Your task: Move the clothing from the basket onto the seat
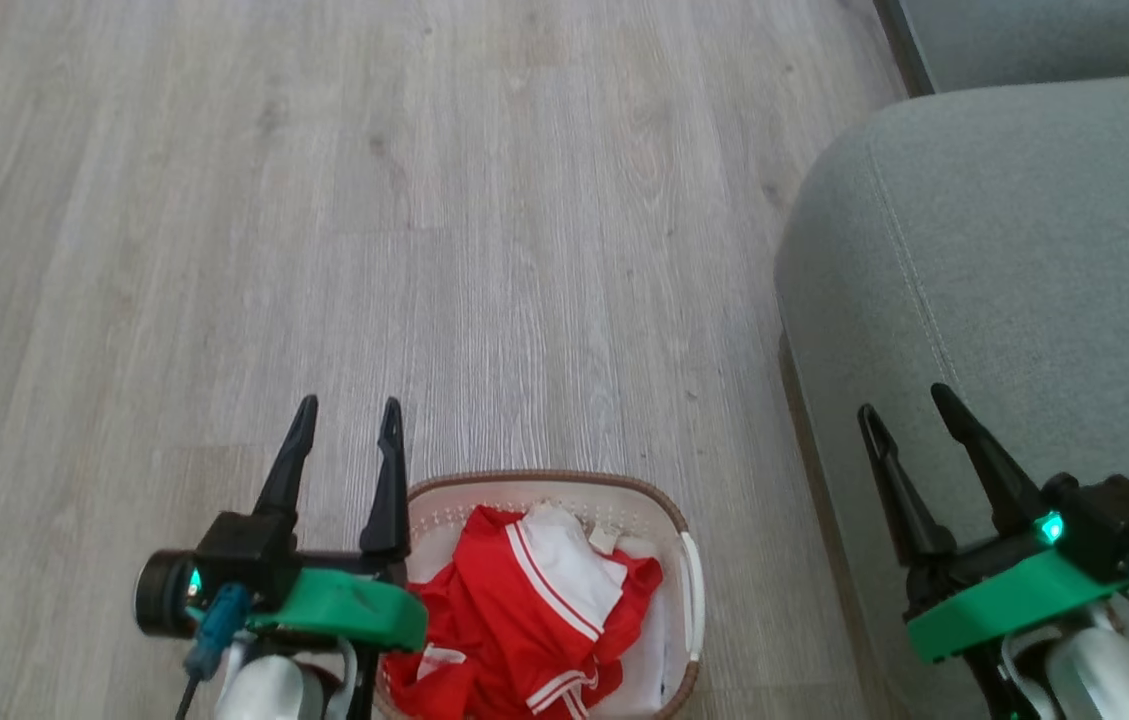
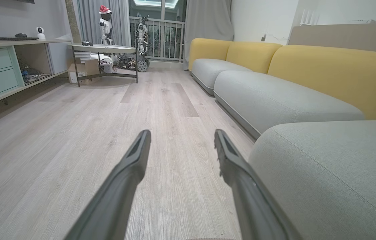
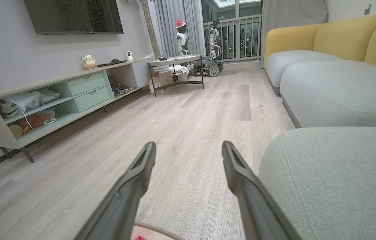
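The clothing [image 1: 514, 610], a crumpled red mesh garment with white panels and white-and-red striped trim, lies inside the basket [image 1: 689, 570]. This small white perforated basket with a brown woven-look rim stands on the pale wood-plank floor [image 1: 424, 200] at the bottom of the head view. The garment fills most of the basket and is bunched toward its left side, and nothing grips it.

The left end effector [image 1: 349, 402] hangs just beside the basket's left rim. Its two dark fingers are spread apart and empty, and they point away from the robot over bare floor. Its inner finger overlaps the rim's left edge in the head view, and I cannot tell whether they touch.

The right end effector [image 1: 902, 400] is well apart from the basket, over the near edge of the seat [image 1: 1024, 300]. Its fingers are likewise spread wide and hold nothing.

The seat, a large grey-green upholstered cushion with a rounded corner and a stitched seam, stands to the right of the basket with a strip of floor between them. Nothing lies on the part of it that shows.

In the right wrist view a sliver of the brown rim shows at the bottom edge between the fingers. Farther off are yellow backrests [image 3: 341, 36], a low table [image 3: 174, 61], a sideboard [image 3: 84, 88] and a wall-mounted television [image 3: 74, 15].
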